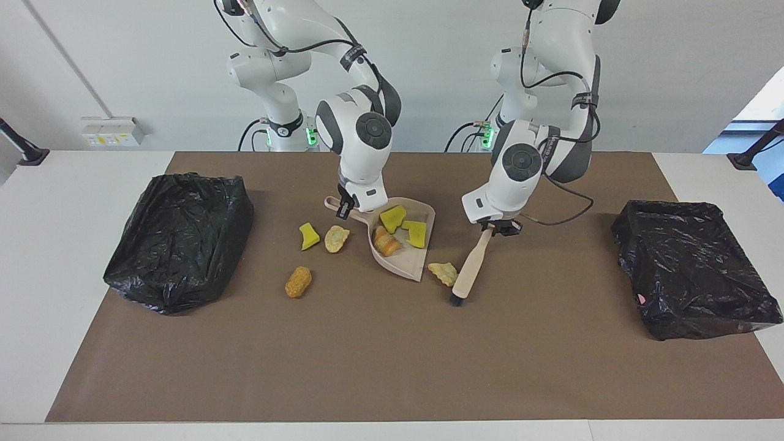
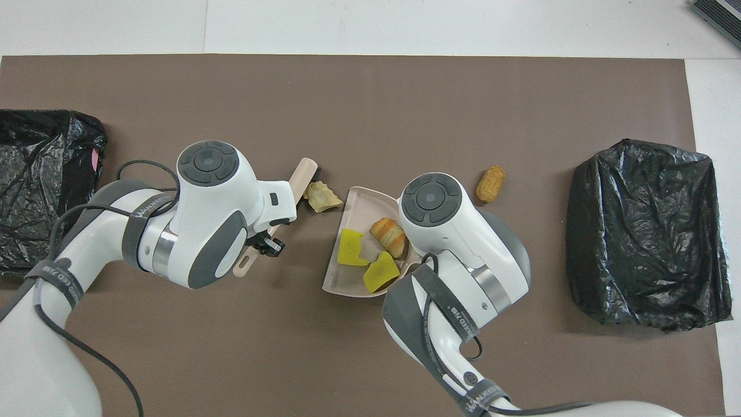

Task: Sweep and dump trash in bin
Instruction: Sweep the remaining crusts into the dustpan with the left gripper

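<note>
we see the left gripper (image 1: 497, 227) clamped on the brush (image 1: 470, 267) handle, bristles down on the mat, brush touching a tan trash chunk (image 1: 443, 272) just beside the dustpan (image 1: 404, 264) lip. right gripper (image 1: 344, 210) clamped on the dustpan handle. three trash pieces (image 1: 399, 228) in the pan, three more (image 1: 315, 247) on the mat toward the right arm's end

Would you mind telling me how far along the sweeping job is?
Done: three pieces lie in the dustpan. In hand: the left end effector holds the brush against a tan chunk beside the pan's mouth; the right end effector holds the pan's handle. Left: four loose pieces, then dumping.
</note>
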